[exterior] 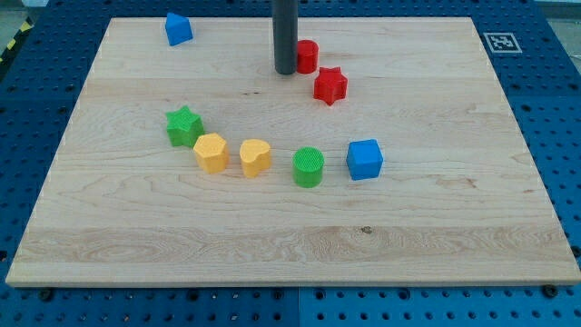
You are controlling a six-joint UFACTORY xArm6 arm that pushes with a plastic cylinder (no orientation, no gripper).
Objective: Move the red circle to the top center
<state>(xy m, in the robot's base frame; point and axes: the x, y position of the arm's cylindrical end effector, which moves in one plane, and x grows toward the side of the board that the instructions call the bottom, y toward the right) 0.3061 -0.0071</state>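
You are at the closing part of the job, by my reading: the red circle (308, 55) already sits near the top edge of the wooden board (136, 236), a little to the view's right of the middle, and my tip (284, 72) stands right against its left side, touching it or very nearly so (the rod hides the exact line of contact, so I cannot tell which). There is no pincer on this arm to spread or press together, only the straight dark rod, so nothing is being pinched; the circle is simply sitting beside the rod. Just below and to the right of the circle lies the red star (330, 85), close to it but seemingly apart. Because my tip is on the circle's left, a push from here would send it rightward, away from the centre; if you want it truly centred, you would likely need to bring the tip round to the circle's right side, between it and the star or above it, and nudge gently leftward. The blue block (178, 29) at the top left, and the green star (184, 125), two yellow blocks (211, 152) (256, 157), green cylinder (309, 167) and blue cube (365, 159) lower down, all lie well clear.
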